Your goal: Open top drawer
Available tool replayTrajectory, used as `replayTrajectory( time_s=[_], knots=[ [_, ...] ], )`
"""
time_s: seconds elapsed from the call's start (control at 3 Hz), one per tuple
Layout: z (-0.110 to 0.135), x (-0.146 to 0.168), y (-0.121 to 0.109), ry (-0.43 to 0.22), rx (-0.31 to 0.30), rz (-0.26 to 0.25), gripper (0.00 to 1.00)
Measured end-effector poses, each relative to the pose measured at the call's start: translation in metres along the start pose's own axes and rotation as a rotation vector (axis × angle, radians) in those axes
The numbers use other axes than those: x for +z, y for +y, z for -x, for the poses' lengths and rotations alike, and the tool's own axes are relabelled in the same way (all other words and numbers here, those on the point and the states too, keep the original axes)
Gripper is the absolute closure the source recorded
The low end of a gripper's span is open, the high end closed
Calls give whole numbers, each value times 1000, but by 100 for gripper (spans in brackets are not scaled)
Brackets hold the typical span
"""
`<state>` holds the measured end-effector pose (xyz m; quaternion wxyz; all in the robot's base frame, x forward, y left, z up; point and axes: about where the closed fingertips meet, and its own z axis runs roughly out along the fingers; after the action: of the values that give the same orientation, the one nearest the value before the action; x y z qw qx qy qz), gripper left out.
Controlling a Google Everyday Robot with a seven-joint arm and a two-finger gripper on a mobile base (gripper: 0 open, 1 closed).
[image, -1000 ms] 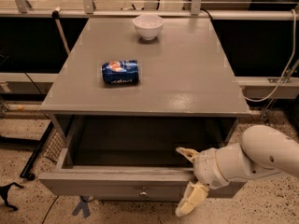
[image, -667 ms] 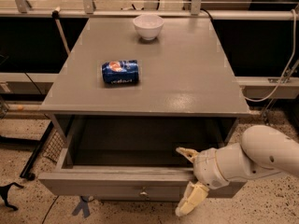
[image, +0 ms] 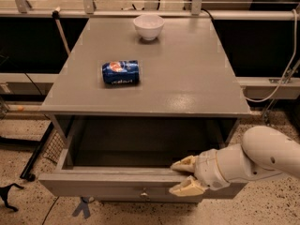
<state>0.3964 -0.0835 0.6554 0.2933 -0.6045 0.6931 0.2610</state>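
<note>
The top drawer (image: 93,185) is seen pulled out from under the grey table top (image: 187,83), low down in the view. Its shallow grey box is laid open, and the inside is dark. A small round knob (image: 144,194) is set in the middle of its flat front board.

The gripper (image: 171,177) is found at the top edge of that front board, a little to the right of the knob. It is reached in from the right on a thick white arm (image: 265,156). The two tan fingers (image: 185,163) are pointed to the left. One finger is laid over the top edge of the board, on the inner side. The other finger is laid lower down, against the outer face of the board. The top edge of the board is between them, but the drawer front is not yet pinched by the fingers. The knob is not touched by either finger; it is seen just beside the tip of the lower one.

On the table top a blue can (image: 120,72) is laid on its side, left of the middle. A white bowl (image: 148,26) is stood upright near the far edge. The can and the bowl are kept well apart from each other and from the gripper. A speckled floor (image: 274,207) is seen under the arm, and a pale cable (image: 287,74) is hung at the right side of the table
</note>
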Motion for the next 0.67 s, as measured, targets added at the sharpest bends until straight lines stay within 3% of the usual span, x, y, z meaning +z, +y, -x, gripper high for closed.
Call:
replayTrajectory(
  time_s=[0.67],
  knots=[
    [2, -4, 16, 2, -4, -9, 95]
  ],
)
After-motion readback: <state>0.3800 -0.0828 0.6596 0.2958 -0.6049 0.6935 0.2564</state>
